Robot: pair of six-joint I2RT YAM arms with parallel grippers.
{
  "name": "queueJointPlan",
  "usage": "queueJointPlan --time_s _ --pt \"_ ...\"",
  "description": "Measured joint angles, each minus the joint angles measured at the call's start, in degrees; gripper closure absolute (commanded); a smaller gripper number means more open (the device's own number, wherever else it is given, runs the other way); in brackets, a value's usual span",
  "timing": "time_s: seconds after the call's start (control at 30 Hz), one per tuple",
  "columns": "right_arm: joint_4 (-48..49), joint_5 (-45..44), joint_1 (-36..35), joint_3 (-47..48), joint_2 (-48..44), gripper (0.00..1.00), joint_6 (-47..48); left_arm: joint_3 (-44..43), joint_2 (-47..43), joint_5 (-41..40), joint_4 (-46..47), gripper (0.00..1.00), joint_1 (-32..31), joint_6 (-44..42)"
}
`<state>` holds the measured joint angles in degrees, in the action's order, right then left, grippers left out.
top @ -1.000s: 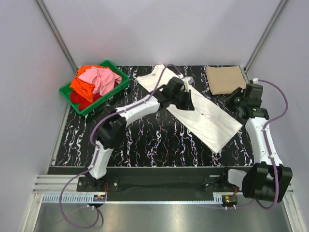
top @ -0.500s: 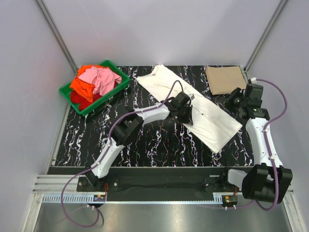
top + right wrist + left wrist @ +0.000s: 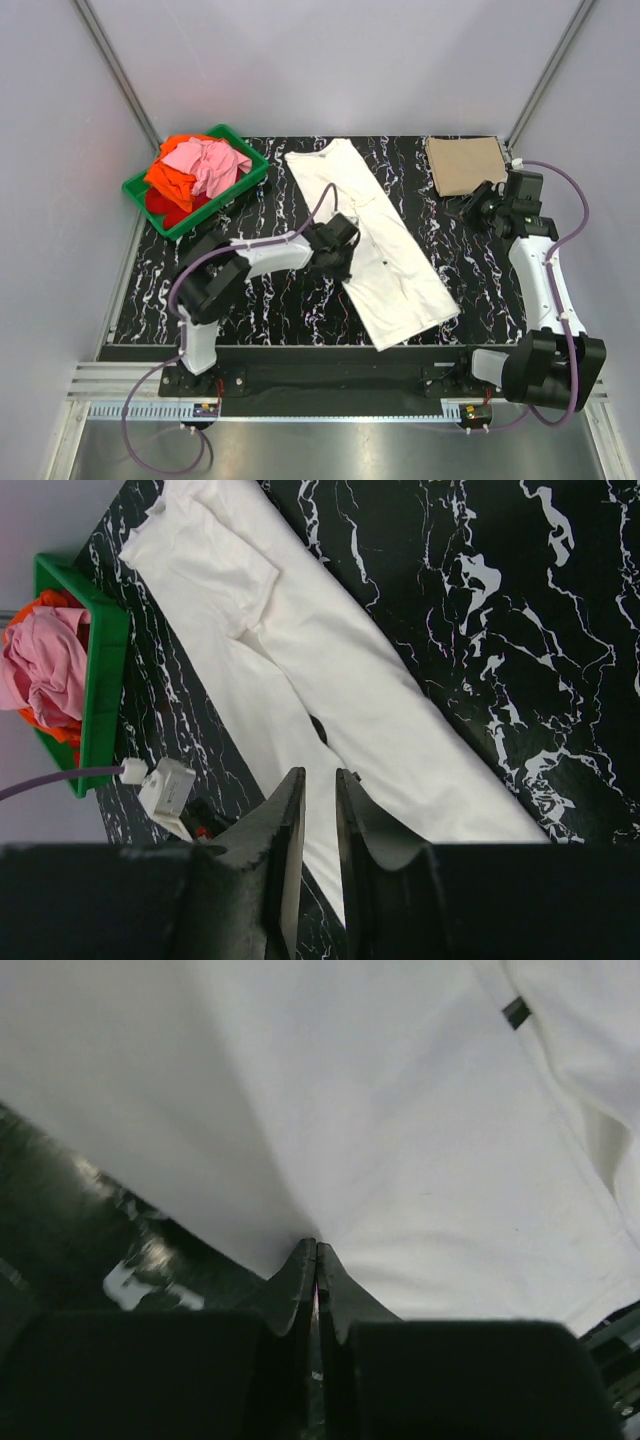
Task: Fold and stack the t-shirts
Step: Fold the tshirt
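Across the whole work area: black marble-pattern tabletop with white veins (image 3: 290,300), carrying everything listed below.
Middle of the table: long white cloth t-shirt with small black printed marks (image 3: 385,255), spread flat. It lies on a slant from the far centre down to the near edge, its near corner reaching the table's front border. In the right wrist view one sleeve lies folded inward over the body.
Far left corner: green plastic crate (image 3: 228,197), set askew and holding a heap of crumpled tees.
Far right corner: tan t-shirt folded into a flat rectangle (image 3: 465,165), well apart from the white t-shirt.
Heap in the crate: crumpled pink t-shirt (image 3: 205,162) on top, orange t-shirt (image 3: 165,175) under it toward the left, red t-shirt (image 3: 160,208) lowest at the near side.
Left gripper (image 3: 316,1250): clenched on the white t-shirt's left edge, about halfway along its length. The cloth puckers toward the closed fingertips.
Right gripper (image 3: 315,780): near the tan t-shirt's near edge, over bare tabletop. A narrow gap parts the fingers, with nothing between them.
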<state>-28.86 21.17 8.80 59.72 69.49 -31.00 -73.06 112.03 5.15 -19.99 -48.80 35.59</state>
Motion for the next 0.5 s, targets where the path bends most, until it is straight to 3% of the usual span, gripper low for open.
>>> queueJointPlan --time_s 0.3,0.4,0.5 --pt "-0.8 -0.2 -1.6 -0.3 5.2 0.75 0.0 14.6 -15.2 -8.1 -9.5 0.89 4.5 -1.7" --pt "-0.9 -0.6 -3.8 -0.6 8.4 0.75 0.0 13.3 -18.4 -8.0 -11.3 0.87 8.3 -2.7" --pt "-0.8 -0.9 -6.3 -0.6 11.6 0.75 0.1 6.4 -17.5 -7.4 -12.2 0.88 12.3 -4.3"
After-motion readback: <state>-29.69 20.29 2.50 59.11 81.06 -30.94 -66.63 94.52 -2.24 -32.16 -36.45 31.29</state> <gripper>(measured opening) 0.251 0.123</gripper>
